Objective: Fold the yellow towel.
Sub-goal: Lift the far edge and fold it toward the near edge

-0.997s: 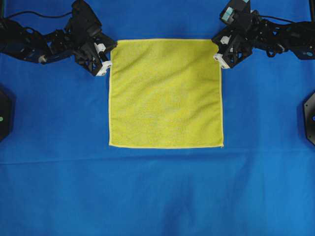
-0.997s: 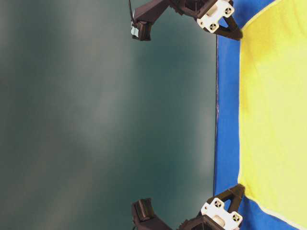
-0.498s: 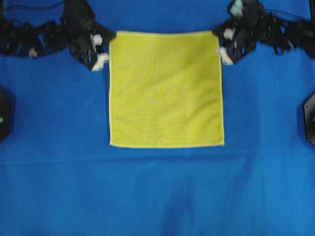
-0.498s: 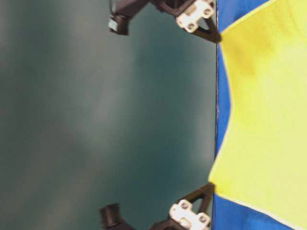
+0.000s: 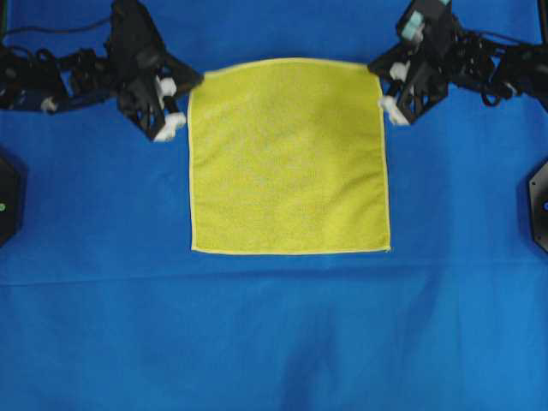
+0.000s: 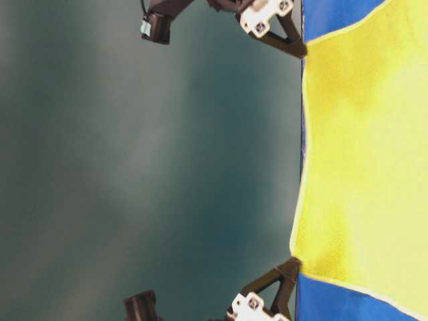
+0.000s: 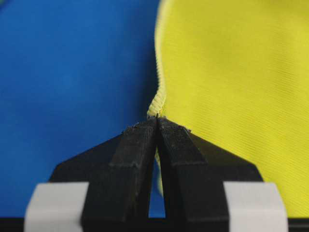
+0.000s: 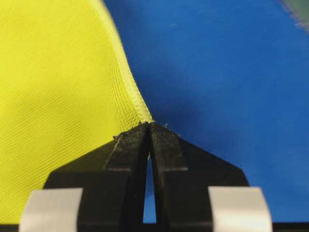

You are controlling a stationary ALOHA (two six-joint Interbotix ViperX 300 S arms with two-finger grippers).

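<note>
Towel (image 5: pixel 289 158) pinched at 11 and 1 o'clock corners by left claw (image 5: pixel 186 86) and right claw (image 5: pixel 379 79), lifting that edge to fold.

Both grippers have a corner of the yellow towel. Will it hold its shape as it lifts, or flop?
Probably flop: the yellow towel sags between the left gripper and right gripper. Likely light, since thin hem pinches hold it.
</note>
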